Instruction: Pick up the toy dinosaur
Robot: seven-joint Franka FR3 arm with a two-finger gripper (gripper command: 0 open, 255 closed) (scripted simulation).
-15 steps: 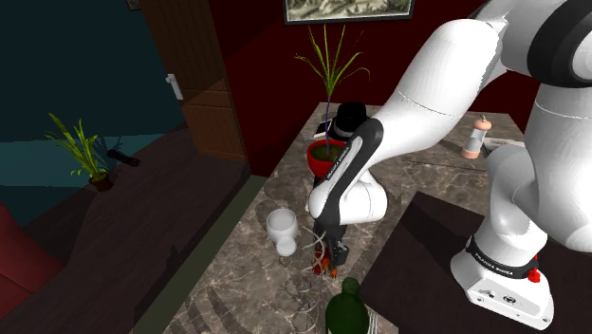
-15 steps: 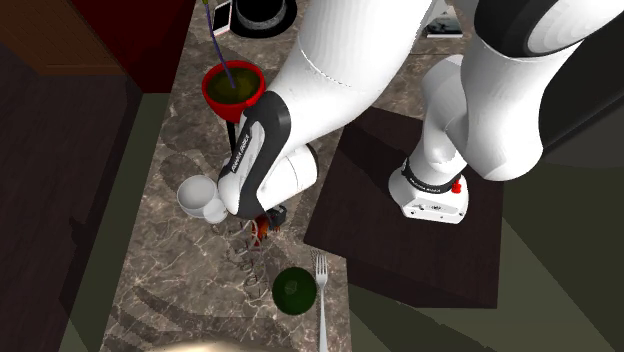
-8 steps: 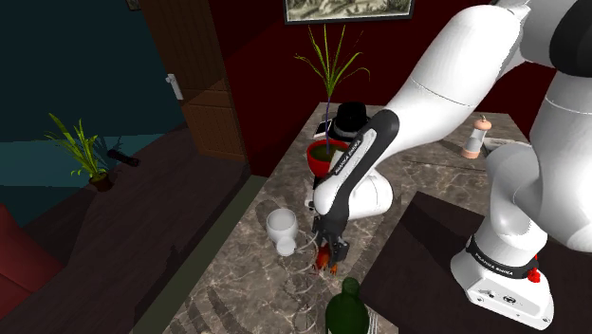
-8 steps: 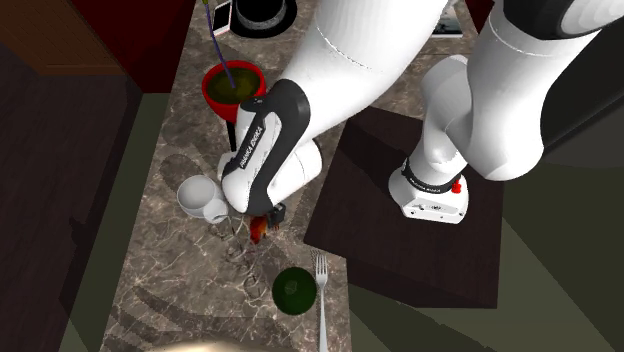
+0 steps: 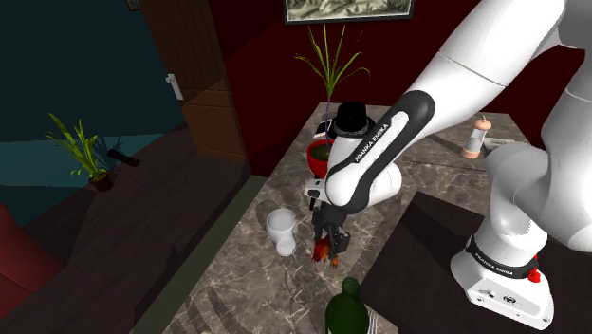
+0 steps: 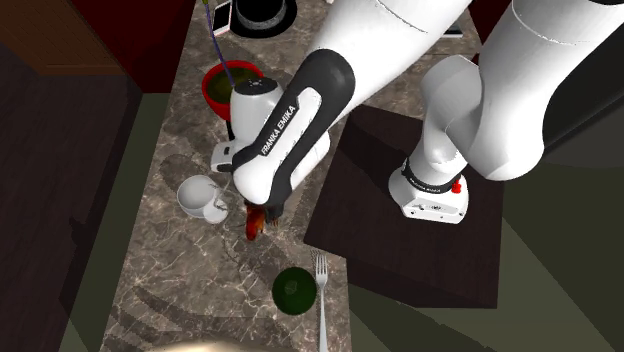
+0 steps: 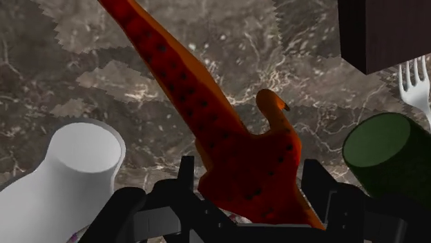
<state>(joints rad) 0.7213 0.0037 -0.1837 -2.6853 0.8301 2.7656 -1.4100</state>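
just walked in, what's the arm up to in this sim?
The white Franka arm has its black gripper shut on an orange-red spotted toy dinosaur. The fingers clasp its body, and its long tapered end points toward the marbled countertop. The gripper hangs between a white vessel and a dark green bottle. The toy looks clear of the surface, though contact can't be ruled out.

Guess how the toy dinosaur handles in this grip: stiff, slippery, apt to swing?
Probably stiff: the toy dinosaur juts its long tail straight from the gripper without sagging. It may pivot, since the fingers clasp only its body and the tail reaches beyond. Rounded body could slip.
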